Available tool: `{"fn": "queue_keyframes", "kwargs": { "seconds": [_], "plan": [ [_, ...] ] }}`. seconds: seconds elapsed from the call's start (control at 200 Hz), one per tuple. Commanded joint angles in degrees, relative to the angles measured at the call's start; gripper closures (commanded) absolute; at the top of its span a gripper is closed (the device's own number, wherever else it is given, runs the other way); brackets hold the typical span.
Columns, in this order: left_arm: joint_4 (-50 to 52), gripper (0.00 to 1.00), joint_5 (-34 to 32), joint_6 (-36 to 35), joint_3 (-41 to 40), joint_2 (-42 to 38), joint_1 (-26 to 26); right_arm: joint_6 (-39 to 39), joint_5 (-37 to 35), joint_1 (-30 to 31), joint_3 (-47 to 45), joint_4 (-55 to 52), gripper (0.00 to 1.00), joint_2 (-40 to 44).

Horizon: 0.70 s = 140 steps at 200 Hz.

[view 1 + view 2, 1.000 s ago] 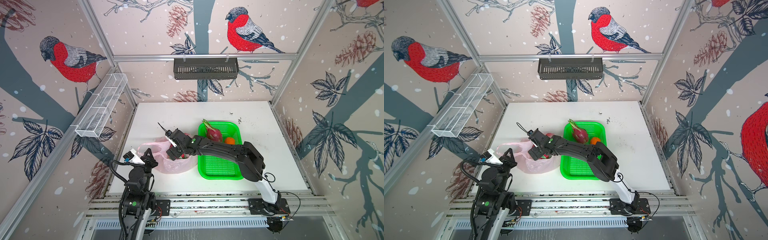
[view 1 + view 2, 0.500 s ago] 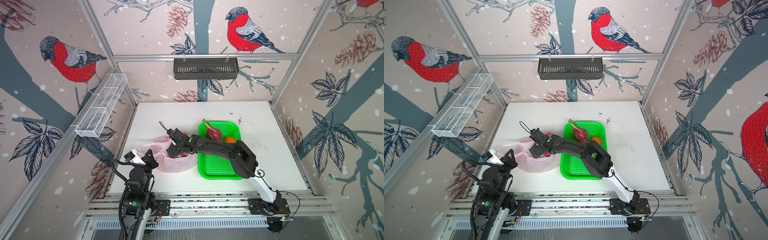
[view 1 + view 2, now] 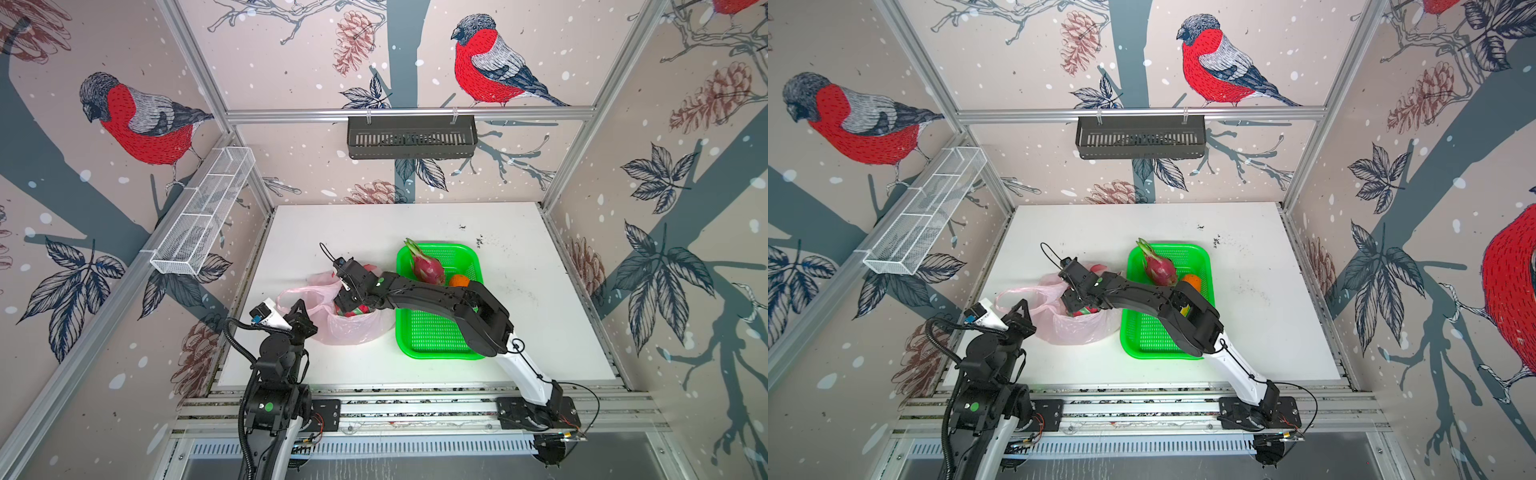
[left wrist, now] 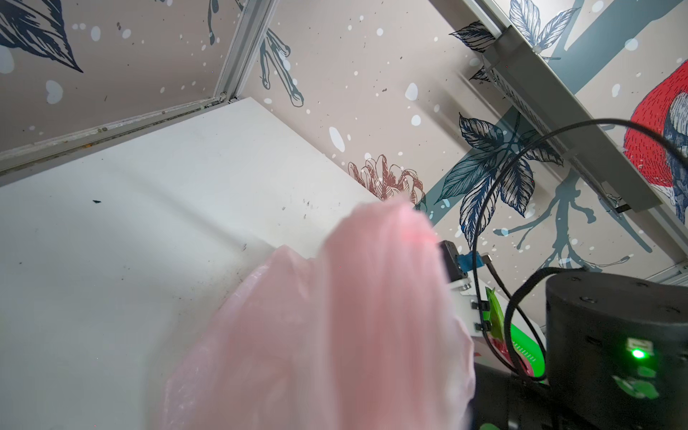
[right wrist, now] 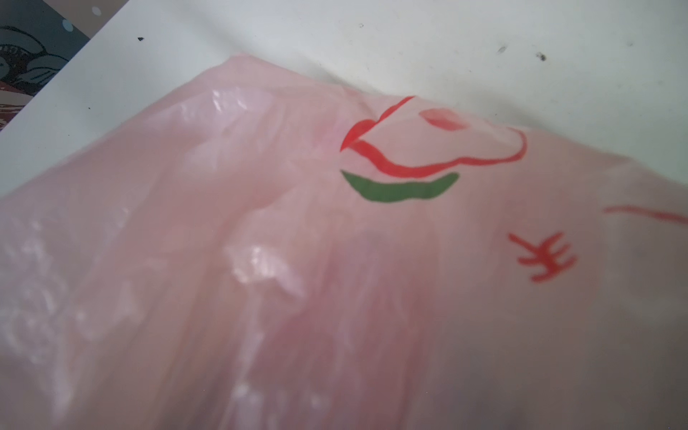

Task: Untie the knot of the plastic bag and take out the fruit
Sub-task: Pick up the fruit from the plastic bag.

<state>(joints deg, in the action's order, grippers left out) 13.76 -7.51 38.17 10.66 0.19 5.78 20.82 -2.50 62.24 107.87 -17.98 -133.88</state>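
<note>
Your counter (image 3: 353,224) is white and speckled with dark marks. It is boxed in by aluminium framing and wallpaper of bullfinches and pinecones. A black basket (image 3: 411,137) hangs on the back rail and a white wire rack (image 3: 203,212) on the left wall.

The plastic bag (image 3: 353,330) sits front left on the counter, just beside the green tray (image 3: 436,336). The tray holds a dragon fruit (image 3: 426,268) and an orange (image 3: 458,281).

In both top views the right tool (image 3: 345,300) is down in the bag's open mouth, over a red fruit (image 3: 360,309). The left tool (image 3: 300,311) is pressed together on the bag's near-left rim.

The right wrist view shows only pink film with a red and green print (image 5: 400,190), so you cannot tell how the right tool's jaws stand. The left wrist view shows blurred film bunched up close to the lens.

Since a second ago, the right tool has tipped down further into the bag. The left arm and the tray's fruit sit as before.
</note>
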Motion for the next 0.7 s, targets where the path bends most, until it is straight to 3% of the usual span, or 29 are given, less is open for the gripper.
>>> {"fn": "queue_keyframes", "kwargs": {
  "seconds": [0.0,0.08,0.2,0.696],
  "plan": [
    [-1.34,1.0,-0.64,0.68,-0.28,-0.1,-0.02,0.21,-0.63,0.17,-0.95,-2.63,0.51,1.01],
    [-2.01,1.0,-1.18,0.59,-0.7,-0.11,-0.05,0.12,-0.75,0.1,-1.8,-2.59,0.6,2.42],
    [-3.12,1.0,-2.16,0.07,-0.95,-0.18,-0.07,0.16,-1.09,0.25,-3.52,-2.32,0.65,4.68],
    [-3.78,1.0,-3.72,-0.65,-0.87,-0.18,-0.05,1.2,-2.46,-0.68,-11.4,0.3,0.72,12.5]
  ]
}}
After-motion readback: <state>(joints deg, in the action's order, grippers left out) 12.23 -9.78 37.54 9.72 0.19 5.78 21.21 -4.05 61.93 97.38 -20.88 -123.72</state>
